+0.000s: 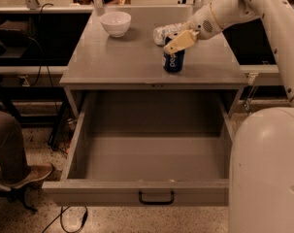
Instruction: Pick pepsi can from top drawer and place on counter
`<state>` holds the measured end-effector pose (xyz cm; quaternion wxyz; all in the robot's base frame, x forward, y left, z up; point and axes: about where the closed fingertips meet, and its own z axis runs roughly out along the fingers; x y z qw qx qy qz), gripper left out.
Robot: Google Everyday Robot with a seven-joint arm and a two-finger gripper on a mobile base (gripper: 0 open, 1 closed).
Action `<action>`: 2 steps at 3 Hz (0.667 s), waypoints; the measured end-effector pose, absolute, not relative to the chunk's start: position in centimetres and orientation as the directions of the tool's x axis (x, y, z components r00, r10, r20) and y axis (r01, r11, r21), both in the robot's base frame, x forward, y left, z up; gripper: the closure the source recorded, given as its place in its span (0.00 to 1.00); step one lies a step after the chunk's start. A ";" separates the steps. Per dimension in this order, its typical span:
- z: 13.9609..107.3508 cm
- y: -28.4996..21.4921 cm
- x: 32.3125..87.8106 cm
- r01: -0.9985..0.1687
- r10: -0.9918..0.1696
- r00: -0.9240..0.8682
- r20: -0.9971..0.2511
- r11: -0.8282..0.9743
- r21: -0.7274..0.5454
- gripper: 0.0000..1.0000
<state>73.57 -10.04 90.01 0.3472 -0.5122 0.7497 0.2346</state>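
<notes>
The pepsi can [173, 62], dark blue with white lettering, stands upright on the counter [127, 62] near its front right. My gripper [179, 41] is at the can's top, reaching in from the right on the white arm. The top drawer [154, 149] is pulled fully out below the counter, with its black handle [156, 197] at the front centre. Nothing shows inside the drawer.
A white bowl [116, 23] sits at the counter's back left. A clear water bottle [162, 33] lies just behind the can. A seated person's leg and shoe [13, 154] are at the left. My white base [265, 174] fills the lower right.
</notes>
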 end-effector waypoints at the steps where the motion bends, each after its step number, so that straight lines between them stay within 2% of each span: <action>1: 90.0 -10.0 73.6 -0.931 -0.605 -0.234 -0.761 0.365 -0.004 0.27; 2: 90.2 -10.6 73.6 -0.931 -0.578 -0.224 -0.785 0.364 -0.003 0.05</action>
